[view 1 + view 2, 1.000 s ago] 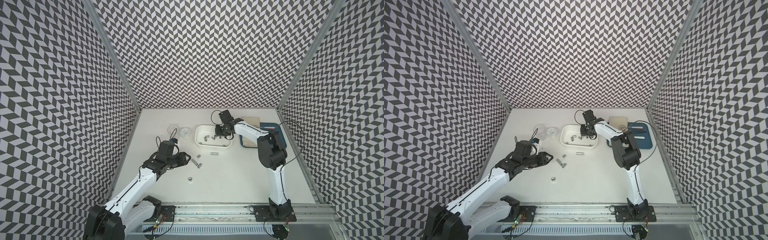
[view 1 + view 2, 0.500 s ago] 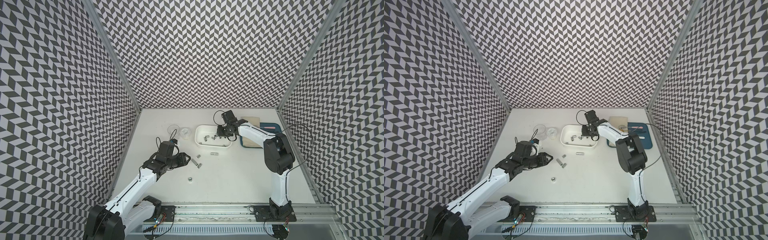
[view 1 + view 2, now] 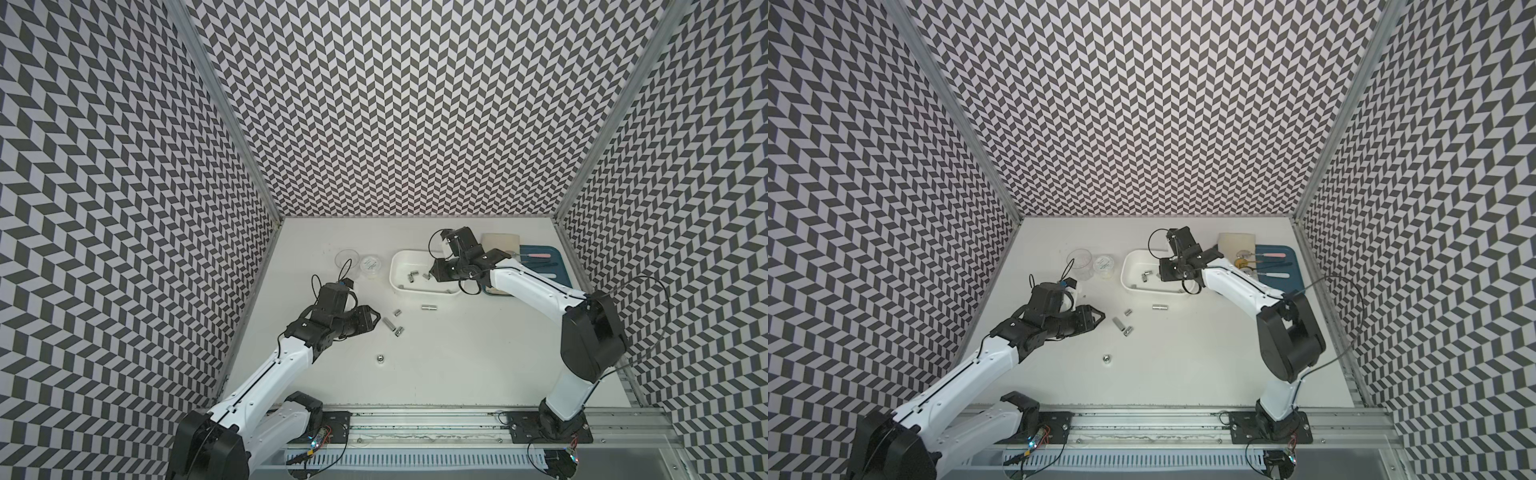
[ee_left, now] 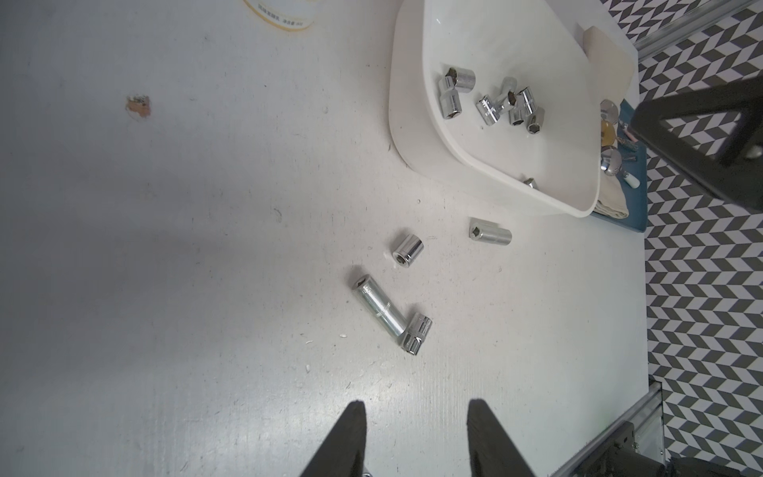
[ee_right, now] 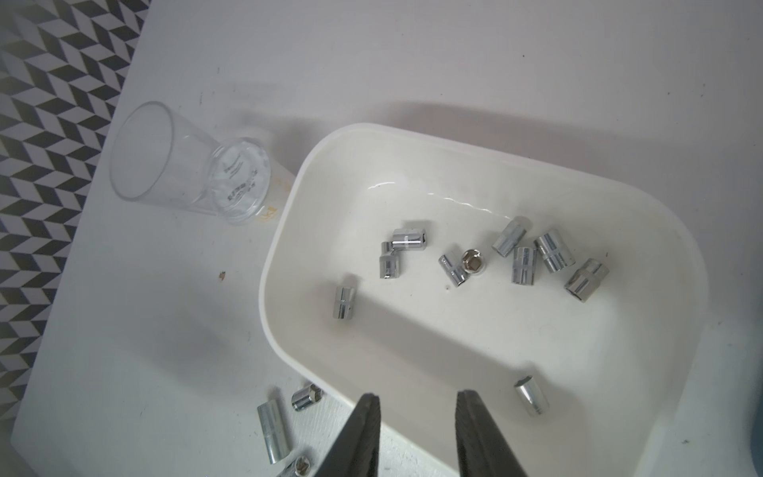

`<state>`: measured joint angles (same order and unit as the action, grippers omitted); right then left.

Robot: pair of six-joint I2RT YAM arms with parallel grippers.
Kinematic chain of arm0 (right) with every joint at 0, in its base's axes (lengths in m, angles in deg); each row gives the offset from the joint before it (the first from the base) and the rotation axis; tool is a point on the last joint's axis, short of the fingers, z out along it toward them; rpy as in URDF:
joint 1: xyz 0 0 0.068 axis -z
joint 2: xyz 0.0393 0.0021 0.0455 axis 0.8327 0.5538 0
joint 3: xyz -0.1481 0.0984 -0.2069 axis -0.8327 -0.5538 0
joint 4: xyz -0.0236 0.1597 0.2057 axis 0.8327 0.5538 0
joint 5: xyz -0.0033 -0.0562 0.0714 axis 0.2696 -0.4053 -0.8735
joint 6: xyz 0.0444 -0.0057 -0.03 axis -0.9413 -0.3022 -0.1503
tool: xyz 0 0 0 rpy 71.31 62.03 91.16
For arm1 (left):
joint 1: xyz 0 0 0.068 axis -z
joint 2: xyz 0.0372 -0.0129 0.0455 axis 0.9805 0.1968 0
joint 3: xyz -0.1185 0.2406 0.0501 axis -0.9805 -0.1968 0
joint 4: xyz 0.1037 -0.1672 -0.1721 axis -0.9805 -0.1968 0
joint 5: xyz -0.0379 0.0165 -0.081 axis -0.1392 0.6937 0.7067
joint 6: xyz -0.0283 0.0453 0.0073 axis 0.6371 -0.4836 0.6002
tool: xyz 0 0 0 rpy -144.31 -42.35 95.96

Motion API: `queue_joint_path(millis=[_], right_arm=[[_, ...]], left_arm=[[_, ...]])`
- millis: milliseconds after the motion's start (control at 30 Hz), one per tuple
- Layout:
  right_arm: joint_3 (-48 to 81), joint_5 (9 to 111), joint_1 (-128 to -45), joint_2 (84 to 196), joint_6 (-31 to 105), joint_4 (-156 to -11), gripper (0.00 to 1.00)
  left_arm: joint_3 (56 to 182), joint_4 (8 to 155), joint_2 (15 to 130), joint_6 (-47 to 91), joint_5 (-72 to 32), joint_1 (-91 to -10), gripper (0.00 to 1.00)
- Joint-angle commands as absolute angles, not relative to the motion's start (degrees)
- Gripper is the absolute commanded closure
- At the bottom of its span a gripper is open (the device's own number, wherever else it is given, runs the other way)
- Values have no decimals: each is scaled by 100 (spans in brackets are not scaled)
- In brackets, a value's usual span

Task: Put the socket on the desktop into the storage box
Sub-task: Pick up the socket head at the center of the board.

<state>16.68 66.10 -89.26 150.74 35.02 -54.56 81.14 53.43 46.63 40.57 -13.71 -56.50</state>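
**Landmark:** white, shallow, round-cornered plastic storage box (image 3: 393, 270), set toward the back of the off-white desktop (image 3: 457, 365).

**In the box:** at least ten small chrome steel sockets (image 5: 524, 265) lie loose on the floor, most of them in a loose cluster. One socket (image 5: 344, 302) lies apart from the cluster. Another (image 5: 531, 394) lies alone near the front wall.

**Outside the box, on the desktop:**
- A medium-length chrome socket (image 3: 430, 307) lies just beside the box's front long wall, not touching it.
- Farther out from that wall, toward the left arm, lies a short chrome socket (image 4: 408, 250).
- Beyond it lies a long chrome socket (image 4: 377, 305), with a short ribbed socket (image 4: 417, 333) touching its end.
- Well out from the box, a lone fifth socket (image 3: 380, 358) appears to stand on end.

**Right gripper** (image 5: 417, 398): hovers over the box interior, near the front wall. Its black fingers are partly spread, the gap between them is bare, and nothing is held.

**Left gripper** (image 4: 415, 406): off the box, just short of the long chrome socket and pointing toward it. Its fingers are parted with nothing between them. The tips do not touch the desktop.

**Around the box:**
- Two clear plastic cups (image 3: 347, 258) sit close together beside the short end nearer the left arm.
- A flat blue tray (image 3: 555, 270) carrying spoons lies beyond the opposite short end.
- A beige square pad (image 3: 500, 241) lies near the box's back corner on that side.
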Motion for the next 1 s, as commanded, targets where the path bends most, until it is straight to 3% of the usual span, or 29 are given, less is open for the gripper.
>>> queue_joint_path(millis=[0, 567, 967], right_arm=[[1241, 6509, -9170, 14560, 3659, -5697, 65], [-1491, 5710, -10128, 11859, 3601, -6291, 61], [-2263, 5795, -10641, 11014, 3420, -6284, 60]], left_arm=[[8063, 5169, 4533, 4143, -1531, -5541, 56], [8128, 4542, 4610, 4712, -2383, -4558, 56], [7939, 4537, 4938, 5340, -2742, -3711, 49]])
